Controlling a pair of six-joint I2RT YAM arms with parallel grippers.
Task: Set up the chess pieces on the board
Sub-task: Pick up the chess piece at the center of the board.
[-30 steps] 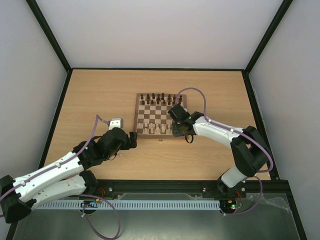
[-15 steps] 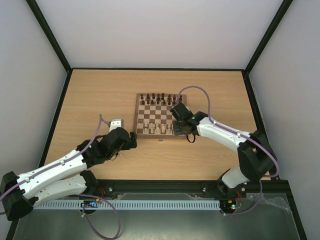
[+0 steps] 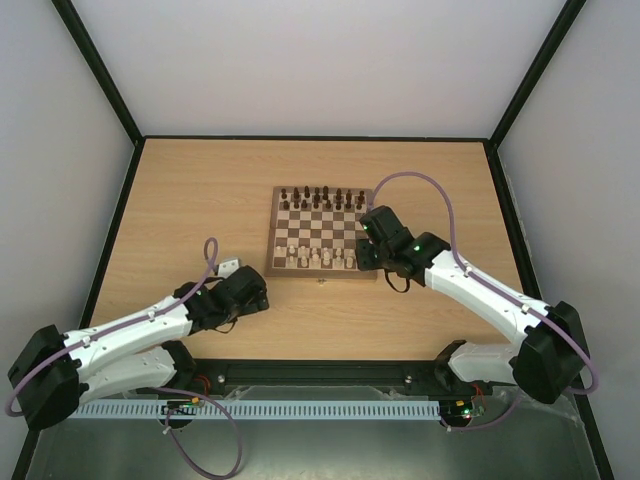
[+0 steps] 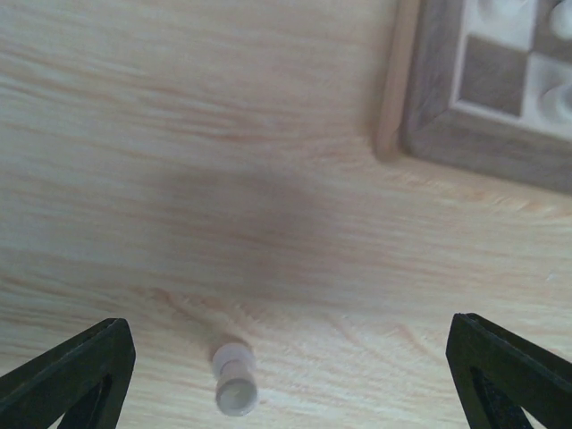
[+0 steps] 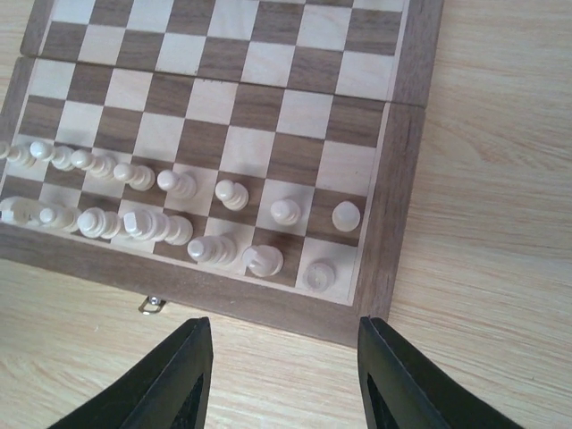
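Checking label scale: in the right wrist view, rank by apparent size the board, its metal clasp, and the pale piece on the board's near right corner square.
Largest to smallest:
1. board
2. corner piece
3. clasp, a little smaller than the piece

Your table [image 3: 200, 190] has a pale wood-grain top, smooth with a soft sheen. The board [image 5: 393, 179] is wood too. Its dark brown frame shows the grain and looks satin rather than glossy, and the cream squares are smooth. The chess pieces [image 5: 265, 260] look like pale turned wood, smooth and catching a little light. A small latch [image 5: 150, 306] on the frame's edge looks like bright metal. Your left fingers [image 4: 80, 366] and right fingers [image 5: 170, 384] are matt black plastic. The arm shells [image 3: 480, 290] are smooth white plastic, and the cable [image 3: 449, 215] has a purple, rubbery-looking sleeve.
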